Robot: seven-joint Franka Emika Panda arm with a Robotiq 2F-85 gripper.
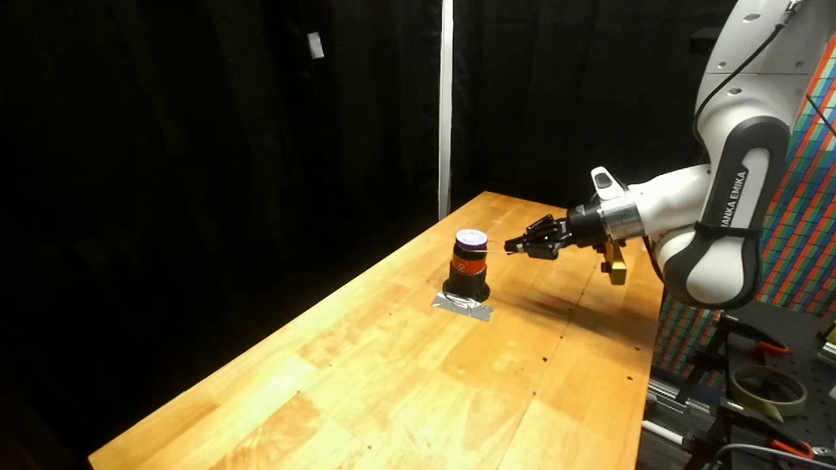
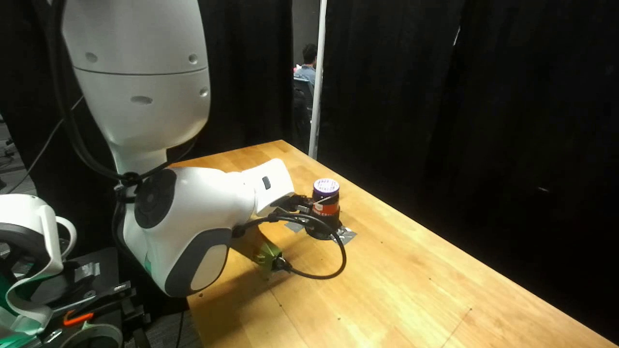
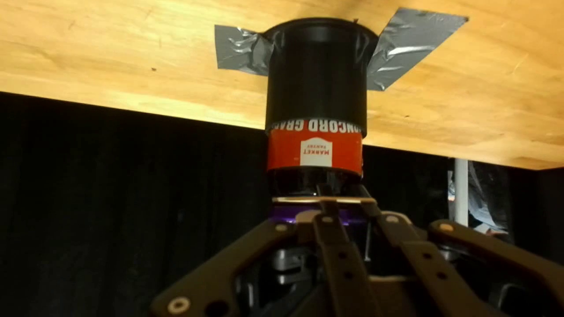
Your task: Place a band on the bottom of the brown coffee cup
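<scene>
The brown coffee cup shows as a small dark jar with an orange-red stripe [image 1: 469, 264] and a purple lid [image 2: 326, 187]. It stands upright in a black base [image 3: 317, 83]; in the wrist view it appears upside down. My gripper [image 3: 343, 189] is level with the lid edge, close beside the jar. Its thin fingers are parted by a narrow gap. A thin pale band [image 3: 299, 200] crosses the fingertips and reaches left past them, in front of the jar's neck. In both exterior views the band [image 1: 496, 251] runs from fingertips to jar; I cannot tell whether it encircles it.
Silver tape [image 3: 414, 44] fixes the base to the wooden table [image 1: 405, 391]. Black curtains [image 1: 228, 163] hang beyond the table edge. A side shelf with a tape roll [image 1: 767, 391] stands by the arm. A cable loop [image 2: 338, 261] hangs from the wrist.
</scene>
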